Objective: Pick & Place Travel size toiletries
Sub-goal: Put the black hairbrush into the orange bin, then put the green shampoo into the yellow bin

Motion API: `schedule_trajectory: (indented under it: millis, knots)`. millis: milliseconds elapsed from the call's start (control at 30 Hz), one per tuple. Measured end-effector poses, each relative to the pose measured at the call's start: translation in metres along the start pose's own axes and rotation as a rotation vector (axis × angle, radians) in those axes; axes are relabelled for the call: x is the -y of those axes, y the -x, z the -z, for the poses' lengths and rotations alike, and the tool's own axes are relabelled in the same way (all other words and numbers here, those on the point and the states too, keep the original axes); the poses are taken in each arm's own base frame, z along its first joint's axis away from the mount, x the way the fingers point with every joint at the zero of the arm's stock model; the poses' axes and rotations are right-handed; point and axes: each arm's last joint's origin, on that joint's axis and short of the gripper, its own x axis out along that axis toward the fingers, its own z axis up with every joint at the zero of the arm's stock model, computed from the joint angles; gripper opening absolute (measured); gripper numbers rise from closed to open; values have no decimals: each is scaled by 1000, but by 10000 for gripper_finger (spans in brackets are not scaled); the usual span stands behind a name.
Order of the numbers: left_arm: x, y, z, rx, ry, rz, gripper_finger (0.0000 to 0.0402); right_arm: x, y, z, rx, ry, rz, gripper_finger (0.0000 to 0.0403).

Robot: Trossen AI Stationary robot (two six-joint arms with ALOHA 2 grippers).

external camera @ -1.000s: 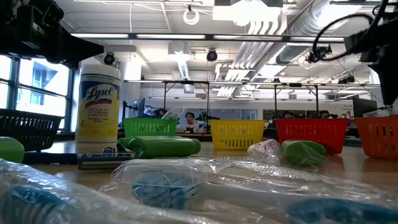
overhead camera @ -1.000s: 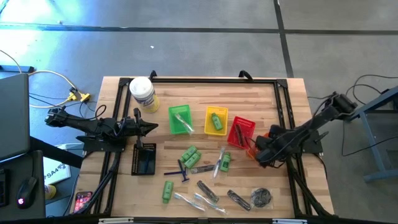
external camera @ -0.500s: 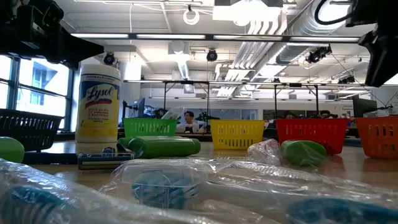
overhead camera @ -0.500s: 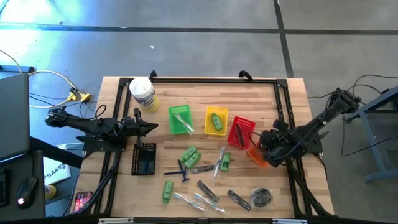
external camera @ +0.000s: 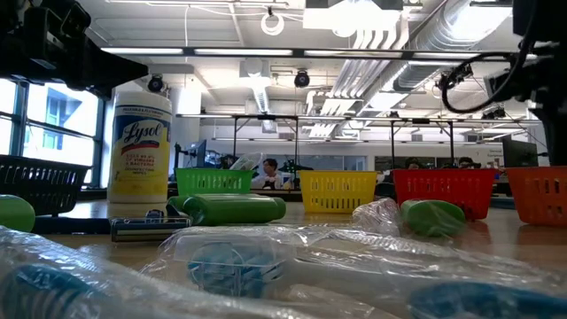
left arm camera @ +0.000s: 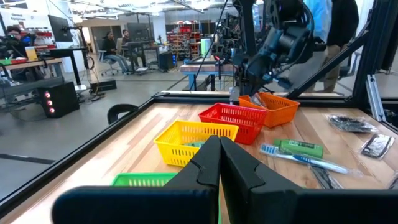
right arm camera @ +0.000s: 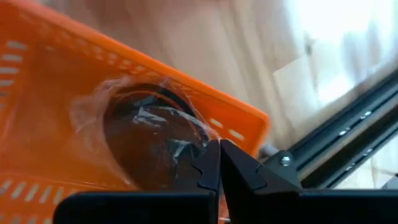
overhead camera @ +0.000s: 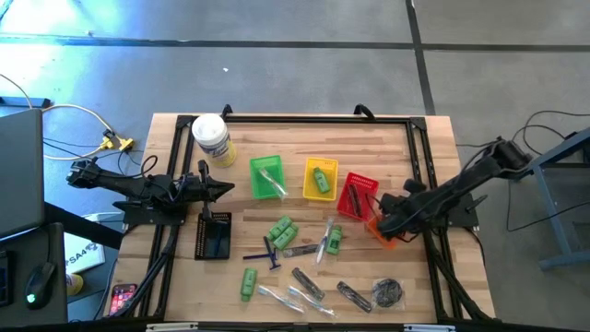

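The right gripper [right arm camera: 219, 163] is seen pressed together and empty just above the orange basket [right arm camera: 56, 74], where a round dark pouch [right arm camera: 152, 140] in crinkled clear wrap is lying. The left gripper [left arm camera: 219, 163] is likewise shut on nothing, parked at the table's left side near the black basket [overhead camera: 213, 237].

The remaining toiletries are spread over the near half of the table [overhead camera: 406, 277]: green tubes [overhead camera: 282, 231], a dark blue razor [overhead camera: 270, 254], grey oblong pieces [overhead camera: 308, 283], clear packets [overhead camera: 286, 297] and a second round pouch [overhead camera: 387, 293]. All are judged light. The wrapped items are likely to be slippery and soft, so a pinch across the middle is advised; the tubes are probably stiff but may roll, and are best taken across their width.

Open board is left between most items, though the razor and the nearby tubes lie close together. The table's black rail [overhead camera: 433, 267] runs just beside the orange basket, so little room is left there for the right arm
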Motion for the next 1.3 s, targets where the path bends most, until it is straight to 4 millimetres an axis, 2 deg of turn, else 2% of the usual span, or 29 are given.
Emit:
schedule_trajectory:
  millis: [233,500,600,700,800,867,1000,1133,1300]
  knots:
    - [0,0,0,0,0,0,2,-10,-3,-6,13,63,-99,3]
    - [0,0,0,0,-1,0,2,-10,1,-9,87,103,-66,3]
    - [0,0,0,0,-1,0,2,-12,20,-12,292,104,-30,3]
    - [0,0,0,0,-1,0,2,-20,46,-14,615,92,-67,3]
    - [0,0,0,0,-3,0,2,-28,76,-13,932,114,-202,3]
    - [0,0,0,0,-3,0,2,-31,93,-12,1085,161,-338,3]
    - [0,0,0,0,-3,0,2,-31,112,-12,1324,313,-629,3]
    - [0,0,0,0,-7,0,2,-27,110,-20,1443,362,-824,3]
    - [0,0,-2,6,-4,0,2,-29,77,-35,1446,360,-858,3]
